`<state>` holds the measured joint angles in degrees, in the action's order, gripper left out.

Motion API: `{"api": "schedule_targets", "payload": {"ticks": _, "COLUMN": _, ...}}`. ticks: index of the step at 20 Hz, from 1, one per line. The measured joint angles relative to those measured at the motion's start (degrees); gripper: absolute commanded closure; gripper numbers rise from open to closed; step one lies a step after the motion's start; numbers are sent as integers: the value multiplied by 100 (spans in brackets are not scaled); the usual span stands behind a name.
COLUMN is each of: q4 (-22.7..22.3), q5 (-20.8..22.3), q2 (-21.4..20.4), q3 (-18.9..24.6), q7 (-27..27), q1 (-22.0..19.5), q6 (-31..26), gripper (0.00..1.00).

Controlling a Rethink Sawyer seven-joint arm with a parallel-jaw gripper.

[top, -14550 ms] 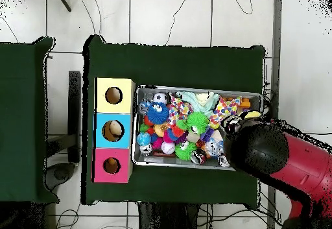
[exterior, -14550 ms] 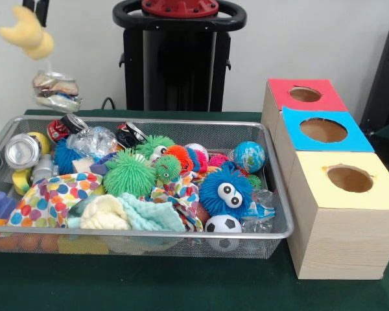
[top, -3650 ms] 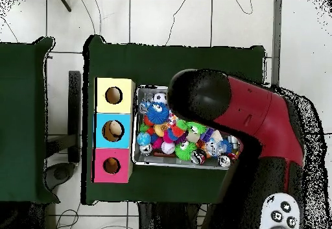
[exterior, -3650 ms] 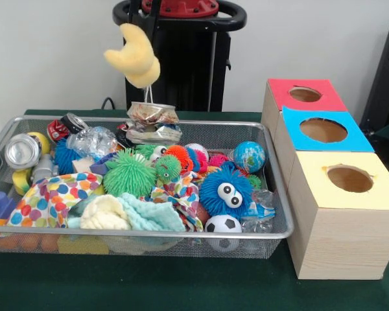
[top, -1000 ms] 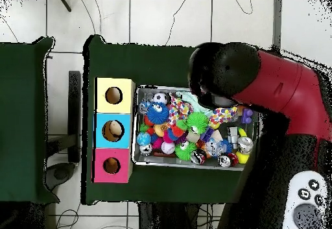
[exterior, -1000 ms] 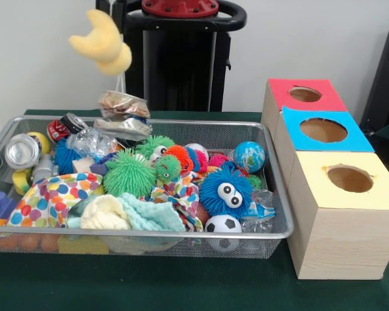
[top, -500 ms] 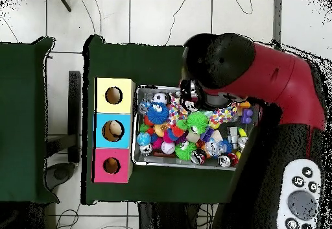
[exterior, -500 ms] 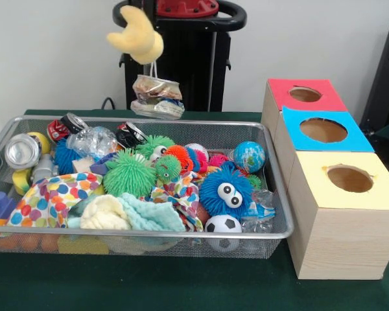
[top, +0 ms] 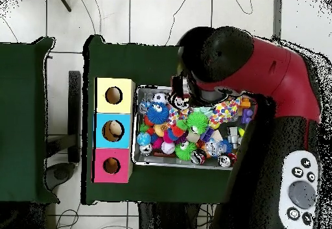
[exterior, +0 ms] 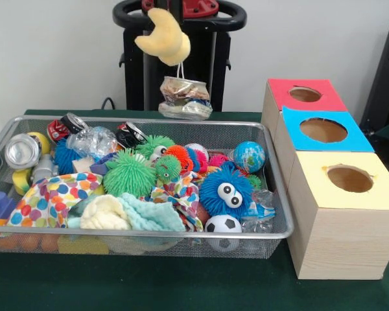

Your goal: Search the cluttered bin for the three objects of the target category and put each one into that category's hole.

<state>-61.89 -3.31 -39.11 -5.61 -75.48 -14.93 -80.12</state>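
A crushed can [exterior: 185, 98] hangs beneath a yellow plush piece [exterior: 162, 36], above the far rim of a wire bin [exterior: 272, 188] of toys; three holed boxes [exterior: 340, 210] stand beside it.

The gripper itself is partly hidden: in the front view a yellow foam pad [exterior: 163, 36] covers part of it near the top edge, and in the overhead view the arm [top: 243, 61] blocks it along with the bin's [top: 194, 165] upper right part. The crushed can [exterior: 185, 90] hangs under the pad, its label too crumpled to read. The bin's left end is cut off by the front view's edge. A black shape [exterior: 386, 71] at the right edge is cropped and cannot be identified.
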Motion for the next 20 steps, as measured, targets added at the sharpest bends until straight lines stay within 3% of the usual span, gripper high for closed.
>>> {"api": "schedule_targets", "payload": {"ticks": 13, "q4": -2, "q5": -111, "q2": -195, "q3": 132, "q7": 0, "q1": -104, "q6": 1739, "gripper": 100}}
{"api": "schedule_targets", "payload": {"ticks": 20, "q4": -2, "q5": -69, "q2": -284, "q3": 120, "q7": 0, "q1": -154, "q6": 1806, "gripper": 100}}
